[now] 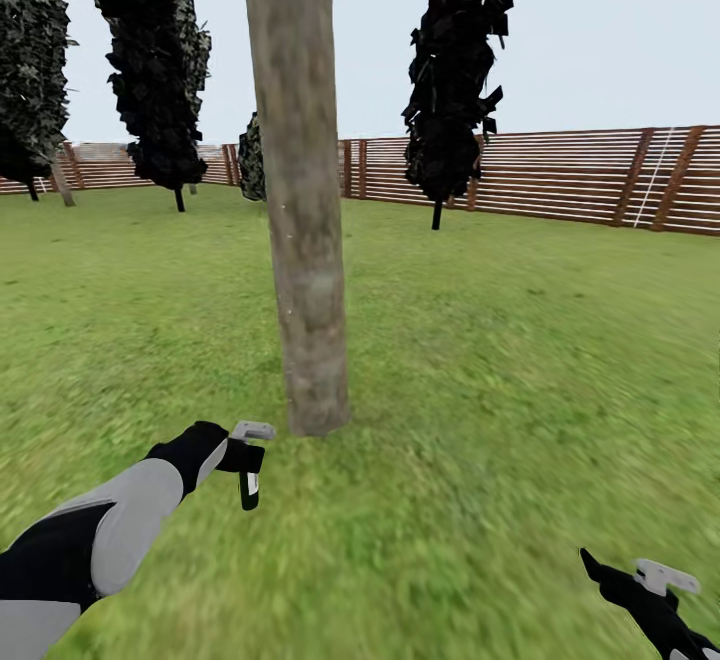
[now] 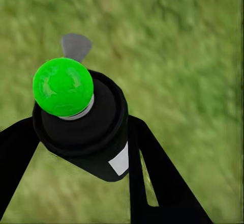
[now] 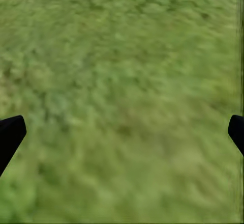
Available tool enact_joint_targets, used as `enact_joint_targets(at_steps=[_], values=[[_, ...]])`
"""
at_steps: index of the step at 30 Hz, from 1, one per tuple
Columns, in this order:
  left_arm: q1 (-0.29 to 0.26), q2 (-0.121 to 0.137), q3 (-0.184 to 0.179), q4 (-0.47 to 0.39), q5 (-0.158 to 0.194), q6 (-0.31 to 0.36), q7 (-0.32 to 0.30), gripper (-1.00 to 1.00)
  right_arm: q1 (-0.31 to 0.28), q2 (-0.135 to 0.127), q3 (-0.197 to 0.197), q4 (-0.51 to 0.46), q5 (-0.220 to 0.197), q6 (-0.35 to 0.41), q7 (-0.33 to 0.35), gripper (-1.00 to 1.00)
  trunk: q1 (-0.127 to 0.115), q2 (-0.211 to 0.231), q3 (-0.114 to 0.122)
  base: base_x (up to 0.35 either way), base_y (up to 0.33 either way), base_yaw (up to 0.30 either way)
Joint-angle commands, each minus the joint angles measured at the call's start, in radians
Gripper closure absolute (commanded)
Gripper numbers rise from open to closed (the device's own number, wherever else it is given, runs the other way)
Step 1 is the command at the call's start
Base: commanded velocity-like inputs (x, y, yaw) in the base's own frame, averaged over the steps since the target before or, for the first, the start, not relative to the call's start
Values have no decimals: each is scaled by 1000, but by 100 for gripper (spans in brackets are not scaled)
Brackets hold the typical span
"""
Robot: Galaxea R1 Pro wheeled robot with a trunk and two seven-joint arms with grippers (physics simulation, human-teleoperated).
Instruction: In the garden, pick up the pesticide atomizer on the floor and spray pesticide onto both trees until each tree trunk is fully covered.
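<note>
1. Lawn (image 1: 520, 390): the short green grass I am parked on runs back to a brown slatted fence (image 1: 580, 180); both wrist views look down on the same grass (image 3: 122, 81).
2. Tree trunk (image 1: 300, 200): a thick, mottled grey-brown column standing straight ahead of me, its base meeting the grass just beyond my left gripper. Its crown is cut off at the top of the head view.
3. Dark narrow trees (image 1: 460, 70): several stand farther back, near the fence.
4. Left arm (image 1: 120, 530): reaches forward from the lower left of the head view.
5. Right gripper (image 1: 640, 585): low at my right, well apart from the trunk; its fingertips (image 3: 10, 137) sit wide apart with grass between them, grasping nothing.
6. Left gripper (image 1: 245, 460): its fingers (image 2: 157, 173) are clamped on the pesticide atomizer (image 2: 86, 127).
7. Pesticide atomizer: a small dark bottle hanging below the gripper, near the trunk's base. The wrist view shows a bright green knob (image 2: 63, 86) at one end.
</note>
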Motion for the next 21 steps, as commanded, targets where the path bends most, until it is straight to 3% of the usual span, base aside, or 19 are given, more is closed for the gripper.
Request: enact_joint_targets(at_steps=[1, 21], values=[[0, 0, 8, -2, -10, 6, -6, 100, -1, 0, -7, 1, -3, 0, 9, -100, 0, 0, -1, 0, -306, 57], [0, -6, 8, -2, -10, 6, -6, 100, -1, 0, -6, 1, -3, 0, 9, -100, 0, 0, -1, 0, -310, 255]])
